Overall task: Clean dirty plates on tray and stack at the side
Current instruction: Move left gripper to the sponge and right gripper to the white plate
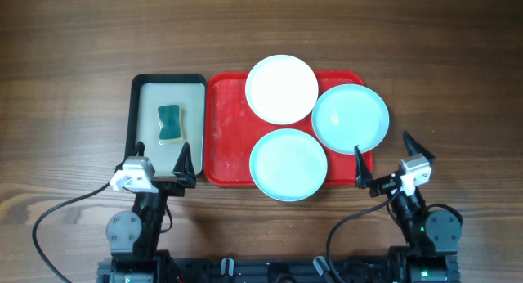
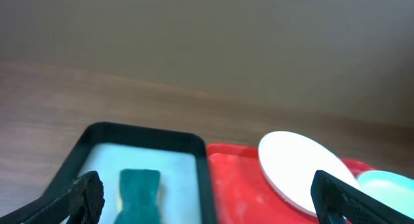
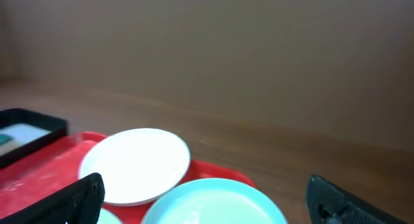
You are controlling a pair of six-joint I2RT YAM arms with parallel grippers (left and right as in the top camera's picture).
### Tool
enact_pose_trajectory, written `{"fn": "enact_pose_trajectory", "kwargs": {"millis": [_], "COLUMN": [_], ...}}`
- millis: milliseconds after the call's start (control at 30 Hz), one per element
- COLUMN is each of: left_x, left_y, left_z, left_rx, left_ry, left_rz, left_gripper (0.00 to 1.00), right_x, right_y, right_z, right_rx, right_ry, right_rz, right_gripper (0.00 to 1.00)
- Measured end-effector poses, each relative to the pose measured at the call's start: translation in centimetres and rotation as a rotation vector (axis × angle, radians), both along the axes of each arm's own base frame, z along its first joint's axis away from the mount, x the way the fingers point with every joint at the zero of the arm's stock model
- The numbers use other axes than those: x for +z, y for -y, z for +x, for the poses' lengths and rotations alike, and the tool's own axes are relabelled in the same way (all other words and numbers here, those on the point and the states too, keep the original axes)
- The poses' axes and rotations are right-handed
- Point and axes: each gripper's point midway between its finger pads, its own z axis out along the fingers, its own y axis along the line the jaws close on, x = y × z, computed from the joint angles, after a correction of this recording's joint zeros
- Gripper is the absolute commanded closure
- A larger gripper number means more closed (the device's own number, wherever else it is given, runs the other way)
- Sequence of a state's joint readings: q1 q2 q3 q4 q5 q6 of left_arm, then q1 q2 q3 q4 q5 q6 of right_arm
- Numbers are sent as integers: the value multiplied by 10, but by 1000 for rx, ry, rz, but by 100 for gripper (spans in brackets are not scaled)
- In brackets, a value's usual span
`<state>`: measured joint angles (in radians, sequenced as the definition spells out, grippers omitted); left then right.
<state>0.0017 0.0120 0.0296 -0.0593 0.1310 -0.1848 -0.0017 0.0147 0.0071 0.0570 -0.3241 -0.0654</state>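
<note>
Three plates point(image 1: 282, 88) | one white, two pale blue | on red tray point(image 1: 225, 128)

Both spread wide: left gripper point(image 1: 162, 154), right gripper point(image 1: 382, 150).

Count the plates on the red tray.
3. The white plate sits at the tray's far edge, one blue plate at the right, another blue plate nearest the robot.

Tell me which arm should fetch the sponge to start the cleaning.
Left, most likely. The open left gripper sits right before the black tray holding the sponge, which shows low in its wrist view. The right gripper is at the right side of the red tray, by the plates.
</note>
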Motion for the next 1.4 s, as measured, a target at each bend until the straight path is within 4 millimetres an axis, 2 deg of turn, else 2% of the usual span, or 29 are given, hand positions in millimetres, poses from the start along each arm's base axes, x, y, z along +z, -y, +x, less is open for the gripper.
{"fn": "enact_pose_trajectory", "kwargs": {"millis": [67, 167, 267, 367, 400, 467, 500, 600, 667, 733, 767, 800, 867, 900, 1033, 1067, 1133, 1233, 1333, 1400], "left_x": [19, 72, 117, 133, 143, 146, 148, 151, 139, 133, 127, 118, 99, 92, 77, 77, 74, 58, 36, 25], "left_y": [2, 4, 5, 6, 6, 7, 7, 7, 8, 8, 9, 10, 12, 13, 13, 13, 12, 8, -1, -2], "left_z": [-5, -16, -17, -10, -1, 8, 13, 40, 50, 61, 68, 75, 80, 81, 87, 87, 86, 82, 82, 85], "left_rx": [-14, -24, -29, -31, -29, -27, -26, -19, -13, -8, -12, -17, -24, -28, -26, -21, -17, 14, 63, 75], "left_ry": [12, 62, 52, -25, -85, -180, -210, -383, -501, -603, -652, -693, -764, -793, -841, -843, -860, -931, -1014, -1048], "left_rz": [-27, -54, -84, -95, -101, -105, -107, -113, -115, -116, -119, -123, -129, -132, -134, -138, -136, -125, -100, -93], "left_gripper": [0, 0, 0, 0, 0, 0, 0, 0, 0, 0, 0, 0, 0, 0, 28, 30, 32, 32, 32, 33], "right_x": [4, 45, 82, 102, 112, 113, 121, 126, 125, 124, 121, 111, 88, 80, 53, 44, 33, -8, -55, -70], "right_y": [-5, -8, -9, -11, -12, -15, -16, -19, -19, -20, -21, -22, -26, -27, -46, -56, -64, -78, -78, -76], "right_z": [-2, -8, -4, 9, 19, 30, 40, 60, 71, 85, 98, 104, 110, 114, 121, 123, 132, 158, 189, 203], "right_rx": [28, 51, 58, 71, 77, 89, 94, 101, 101, 100, 103, 103, 104, 107, 161, 179, 169, 130, 53, 29], "right_ry": [1, 39, -2, -85, -141, -285, -334, -619, -784, -838, -863, -911, -1014, -1044, -1118, -1130, -1127, -1149, -1158, -1144], "right_rz": [6, 47, 66, 77, 80, 91, 93, 100, 97, 102, 113, 137, 190, 202, 158, 124, 74, -19, -90, -102], "right_gripper": [0, 0, 0, 0, 0, 0, 0, 0, 0, 0, 0, 14, 29, 32, 32, 32, 33, 42, 47, 52]}}
